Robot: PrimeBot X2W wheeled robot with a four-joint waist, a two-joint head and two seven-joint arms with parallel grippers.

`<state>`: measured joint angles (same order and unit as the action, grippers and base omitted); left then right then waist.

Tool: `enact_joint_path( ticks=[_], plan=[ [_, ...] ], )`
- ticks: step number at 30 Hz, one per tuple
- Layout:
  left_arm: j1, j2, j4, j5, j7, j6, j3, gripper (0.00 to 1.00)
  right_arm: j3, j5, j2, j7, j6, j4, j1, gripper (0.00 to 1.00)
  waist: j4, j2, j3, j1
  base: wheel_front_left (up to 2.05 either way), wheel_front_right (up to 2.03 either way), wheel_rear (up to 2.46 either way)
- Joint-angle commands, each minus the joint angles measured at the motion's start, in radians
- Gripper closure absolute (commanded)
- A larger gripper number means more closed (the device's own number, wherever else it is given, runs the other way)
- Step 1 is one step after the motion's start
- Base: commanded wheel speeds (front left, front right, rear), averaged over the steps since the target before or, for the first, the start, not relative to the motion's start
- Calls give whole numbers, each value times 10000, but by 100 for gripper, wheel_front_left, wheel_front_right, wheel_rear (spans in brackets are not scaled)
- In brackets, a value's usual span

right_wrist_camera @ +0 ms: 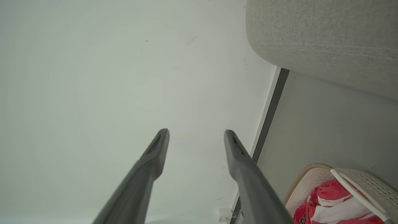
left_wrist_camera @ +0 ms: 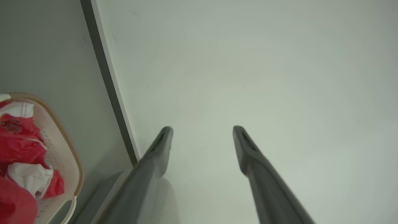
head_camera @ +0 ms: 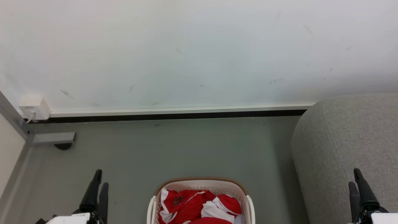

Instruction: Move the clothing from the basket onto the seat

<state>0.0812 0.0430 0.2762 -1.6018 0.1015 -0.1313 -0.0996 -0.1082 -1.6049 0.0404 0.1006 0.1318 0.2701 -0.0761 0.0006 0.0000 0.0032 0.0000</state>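
Red clothing [head_camera: 199, 207] with white panels and a dark crest lies heaped in the cream basket [head_camera: 202, 183] at the bottom centre of the head view. The grey seat [head_camera: 348, 146] rises at the right. My left gripper [head_camera: 101, 179] stands open at the lower left, well left of the basket. My right gripper [head_camera: 354, 177] stands open at the lower right, in front of the seat. In the left wrist view the open left gripper [left_wrist_camera: 202, 129] faces the wall, with the basket [left_wrist_camera: 67, 149] and clothing [left_wrist_camera: 18, 143] at the left edge. In the right wrist view the right gripper [right_wrist_camera: 196, 132] is open; basket [right_wrist_camera: 311, 175], clothing [right_wrist_camera: 329, 202] and seat [right_wrist_camera: 326, 40] lie at the right.
A white wall with a dark baseboard [head_camera: 174, 116] runs across behind the grey floor [head_camera: 174, 149]. A white wall box [head_camera: 33, 107] with a cable and a grey bracket [head_camera: 53, 138] sit at the far left corner. Open floor lies between the basket and the wall.
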Motion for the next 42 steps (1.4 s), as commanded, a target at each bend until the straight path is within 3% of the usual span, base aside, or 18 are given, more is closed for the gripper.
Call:
enact_joint_path(
  ticks=[1, 13, 20, 42],
  plan=[
    [234, 44, -100, 115, -150, -1, 76, 0, 33, 291, 116, -138, -1, -151, -158, 0, 8, 0, 0, 0, 0, 0, 0],
    [350, 53, -69, 2291, -723, 420, 417, 0, 496, 3365, 429, -714, -3, -484, -94, 0, 50, 0, 9, 0, 0, 0, 0],
    [306, 61, -119, 4261, -1023, 685, 732, 0, 845, 4886, 570, -1012, -4, -508, -51, 0, 74, 0, -4, 0, 0, 0, 0],
    [341, 73, -377, 7524, -1791, 1041, 1239, 0, 1362, 8061, 745, -1786, -7, -331, 40, 0, 211, 0, -20, 0, 0, 0, 0]
  ],
)
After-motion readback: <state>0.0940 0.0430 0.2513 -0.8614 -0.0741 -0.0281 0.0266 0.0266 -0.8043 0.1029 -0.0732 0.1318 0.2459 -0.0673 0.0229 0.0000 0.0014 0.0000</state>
